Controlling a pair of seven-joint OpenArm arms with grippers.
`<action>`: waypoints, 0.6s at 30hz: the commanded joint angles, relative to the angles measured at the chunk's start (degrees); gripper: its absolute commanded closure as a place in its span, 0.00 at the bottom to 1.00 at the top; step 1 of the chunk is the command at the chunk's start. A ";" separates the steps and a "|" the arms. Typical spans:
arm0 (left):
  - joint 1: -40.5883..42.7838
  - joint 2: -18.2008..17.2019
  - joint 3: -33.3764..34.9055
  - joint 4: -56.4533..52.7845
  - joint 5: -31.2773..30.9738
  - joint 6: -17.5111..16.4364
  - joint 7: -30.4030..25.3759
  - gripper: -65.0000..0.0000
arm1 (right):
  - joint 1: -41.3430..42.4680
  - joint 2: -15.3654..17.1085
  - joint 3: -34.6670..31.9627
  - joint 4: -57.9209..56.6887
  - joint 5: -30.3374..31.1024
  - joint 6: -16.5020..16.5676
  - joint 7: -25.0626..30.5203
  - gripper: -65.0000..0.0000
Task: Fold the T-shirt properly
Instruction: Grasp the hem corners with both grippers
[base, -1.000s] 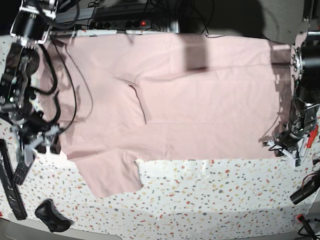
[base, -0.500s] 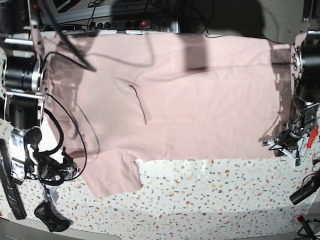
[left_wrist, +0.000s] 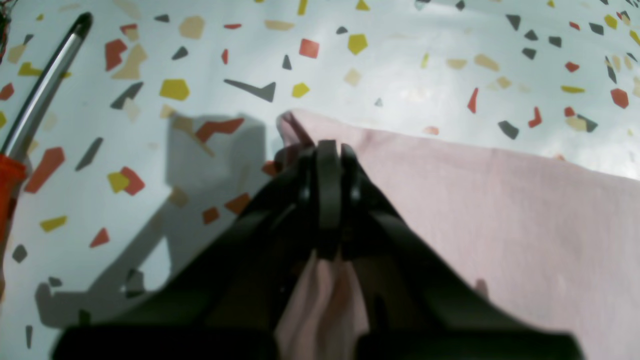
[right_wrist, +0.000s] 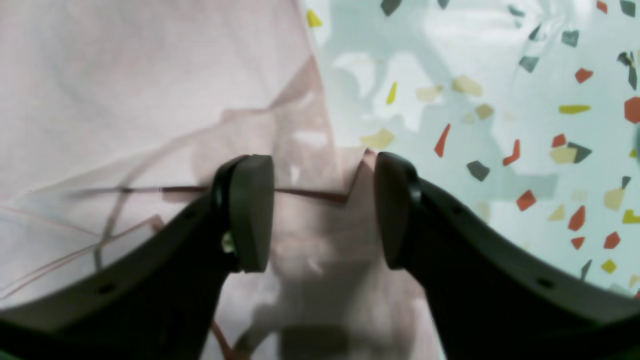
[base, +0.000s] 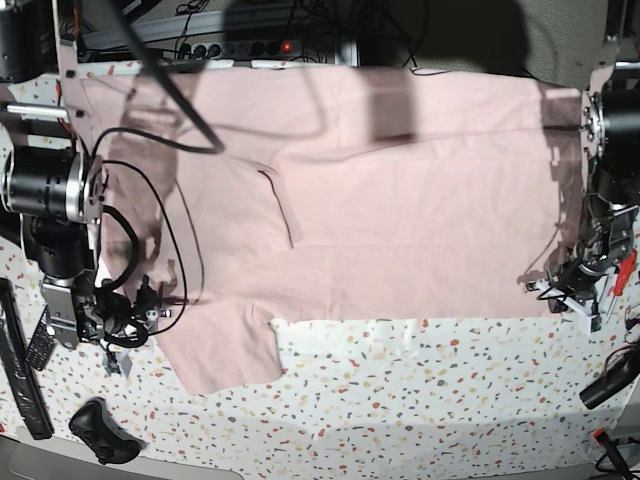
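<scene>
Since the earlier frames, the right gripper has been lowered to the near sleeve corner of the T-shirt, which is spread flat across the speckled table. Its jaws are held apart, straddling the sleeve's edge, which appears blurred in the wrist view. The sleeve could be missed, or only one layer caught, if closure comes too high. At the far right, the left gripper is clenched on the hem corner; that corner could slip if pulled unevenly.

White terrazzo-patterned table cover, black power strip with red light, tangled cables behind, dark backdrop
</scene>
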 joint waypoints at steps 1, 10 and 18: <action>-0.44 -0.17 0.07 -0.11 0.87 -0.46 3.17 1.00 | 2.40 0.37 0.04 0.70 0.24 -0.24 0.20 0.59; -0.44 -0.15 0.07 -0.11 0.83 -0.46 1.86 1.00 | 1.95 0.33 0.04 0.74 -2.16 -0.24 5.92 1.00; 0.37 -0.17 0.07 5.60 0.83 -0.48 0.57 1.00 | 1.90 0.35 0.04 6.29 -2.32 1.81 9.16 1.00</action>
